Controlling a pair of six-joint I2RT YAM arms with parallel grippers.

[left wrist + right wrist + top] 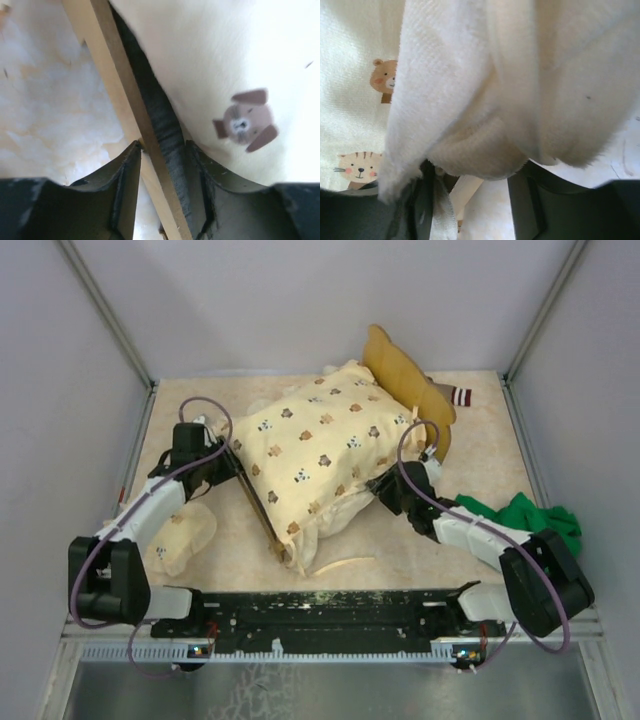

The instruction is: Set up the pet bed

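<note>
I find the pet bed mid-way across the worktop, under the quilt. Left gripper straddles its side rail. Right gripper straddles quilt folds; I cannot tell whether it grips.

Light-wood pet bed, wavy headboard at far right, dark grey base, angled mid-table, mostly covered
</note>
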